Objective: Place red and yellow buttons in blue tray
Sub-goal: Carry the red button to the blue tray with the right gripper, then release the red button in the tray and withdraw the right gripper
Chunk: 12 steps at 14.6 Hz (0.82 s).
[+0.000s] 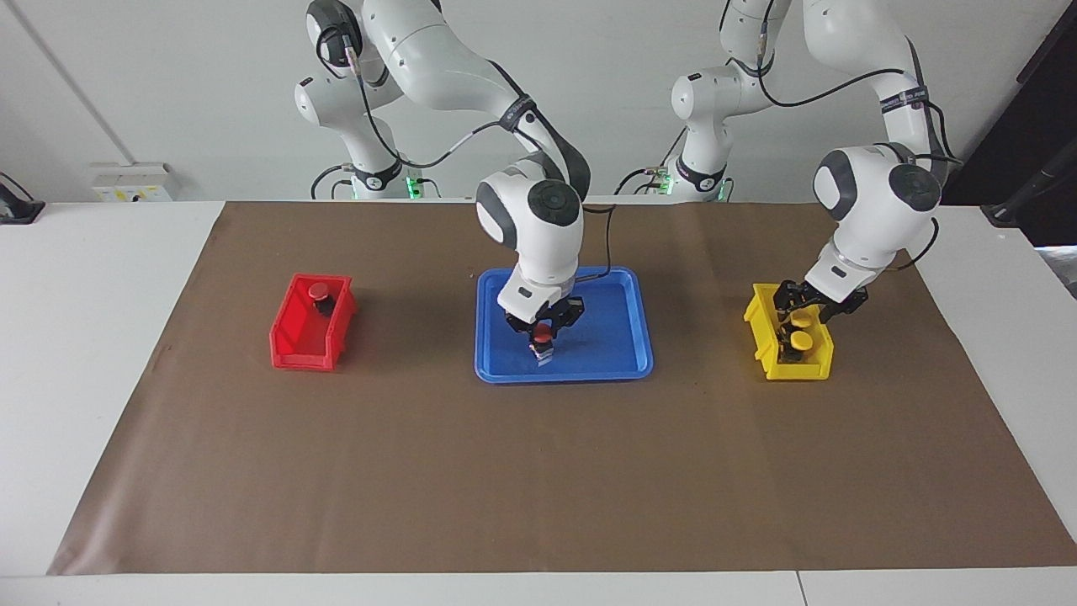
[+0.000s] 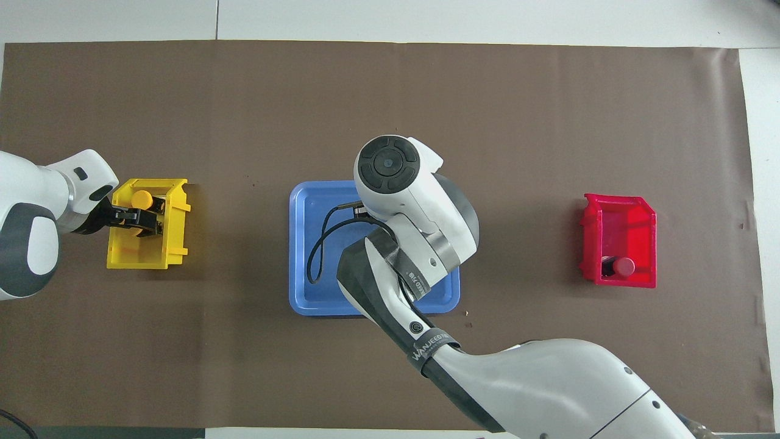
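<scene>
The blue tray [image 1: 618, 358] [image 2: 304, 244] lies mid-table. My right gripper [image 1: 543, 330] is low over it, directly over a red button [image 1: 543, 337] whose silver body reaches down to the tray floor. The right arm hides this button in the overhead view. A second red button [image 1: 318, 291] [image 2: 623, 266] sits in the red bin [image 1: 307, 349] [image 2: 646, 228]. My left gripper [image 1: 805, 313] [image 2: 135, 217] is down in the yellow bin [image 1: 761, 316] [image 2: 137, 256], around one yellow button [image 1: 803, 319]. Another yellow button [image 1: 804, 341] [image 2: 142, 198] sits beside it in the bin.
Brown paper [image 1: 538, 471] covers the table. The red bin stands toward the right arm's end and the yellow bin toward the left arm's end, with the tray between them.
</scene>
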{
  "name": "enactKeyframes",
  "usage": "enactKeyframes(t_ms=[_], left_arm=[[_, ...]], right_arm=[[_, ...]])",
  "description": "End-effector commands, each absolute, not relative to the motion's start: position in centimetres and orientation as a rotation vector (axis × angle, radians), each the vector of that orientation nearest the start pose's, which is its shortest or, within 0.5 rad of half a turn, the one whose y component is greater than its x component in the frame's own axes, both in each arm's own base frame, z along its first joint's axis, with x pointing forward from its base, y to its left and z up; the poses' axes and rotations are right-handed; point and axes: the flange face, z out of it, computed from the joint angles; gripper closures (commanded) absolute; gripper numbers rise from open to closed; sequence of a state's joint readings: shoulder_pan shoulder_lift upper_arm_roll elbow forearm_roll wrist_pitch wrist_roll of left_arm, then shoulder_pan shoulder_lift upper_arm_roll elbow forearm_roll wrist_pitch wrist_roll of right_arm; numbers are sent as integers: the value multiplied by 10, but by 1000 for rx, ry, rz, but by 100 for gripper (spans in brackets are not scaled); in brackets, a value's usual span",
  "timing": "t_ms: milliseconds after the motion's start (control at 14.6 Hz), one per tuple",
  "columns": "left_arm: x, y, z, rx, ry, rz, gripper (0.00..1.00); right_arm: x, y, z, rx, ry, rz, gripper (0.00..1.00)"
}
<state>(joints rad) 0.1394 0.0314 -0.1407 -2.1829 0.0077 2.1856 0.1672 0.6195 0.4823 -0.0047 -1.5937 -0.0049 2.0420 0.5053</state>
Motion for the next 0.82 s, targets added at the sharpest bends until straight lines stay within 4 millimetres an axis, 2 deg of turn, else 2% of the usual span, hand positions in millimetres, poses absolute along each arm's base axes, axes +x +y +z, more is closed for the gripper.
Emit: enactKeyframes(t_ms=[0, 68, 205, 342, 411, 479, 548, 616, 753], left_arm=[[523, -2, 372, -3131, 275, 19, 18], [523, -2, 372, -3131, 275, 17, 18], [522, -3, 372, -3131, 275, 19, 18], [521, -3, 371, -3130, 275, 17, 19], [521, -3, 371, -3131, 275, 19, 22], [521, -4, 372, -3131, 273, 17, 25], [521, -6, 371, -3131, 273, 22, 26], [521, -9, 371, -3130, 280, 22, 26], [521, -9, 371, -3130, 280, 22, 26]], right_arm=[[551, 390, 351, -3160, -149, 32, 36], [551, 391, 354, -3164, -157, 34, 32], [558, 390, 374, -3162, -148, 22, 31], [575, 372, 422, -3151, -101, 1, 32], [587, 355, 446, -3145, -57, -1, 32], [590, 337, 465, -3148, -55, 5, 32], [593, 305, 483, -3155, -98, 5, 33], [595, 264, 490, -3163, -103, 40, 34], [577, 189, 500, -3164, -134, 86, 35]])
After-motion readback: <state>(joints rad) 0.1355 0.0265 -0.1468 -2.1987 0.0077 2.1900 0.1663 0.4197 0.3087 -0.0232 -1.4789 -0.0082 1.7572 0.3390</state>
